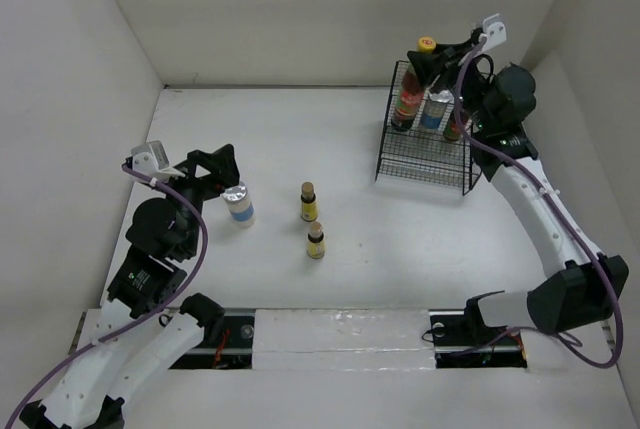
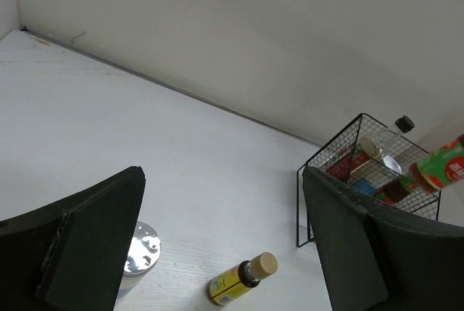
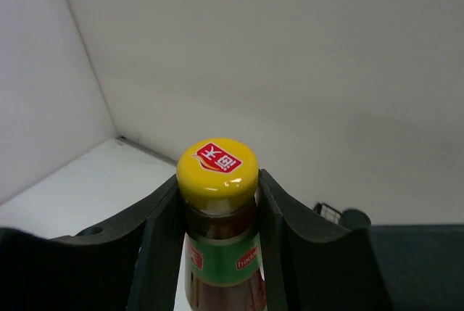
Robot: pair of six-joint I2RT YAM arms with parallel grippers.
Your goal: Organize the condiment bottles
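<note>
The right fingers (image 3: 156,246) are clamped on the neck of a yellow-capped red sauce bottle (image 3: 221,260), held tilted over the wire basket (image 1: 425,164), which holds a blue-label jar (image 1: 433,111). The left fingers (image 2: 87,246) are spread wide high above the table, clear of a silver-lidded jar (image 1: 238,203). A small yellow bottle (image 1: 309,201) and a second yellow bottle (image 1: 316,240) stand nearby.
</note>
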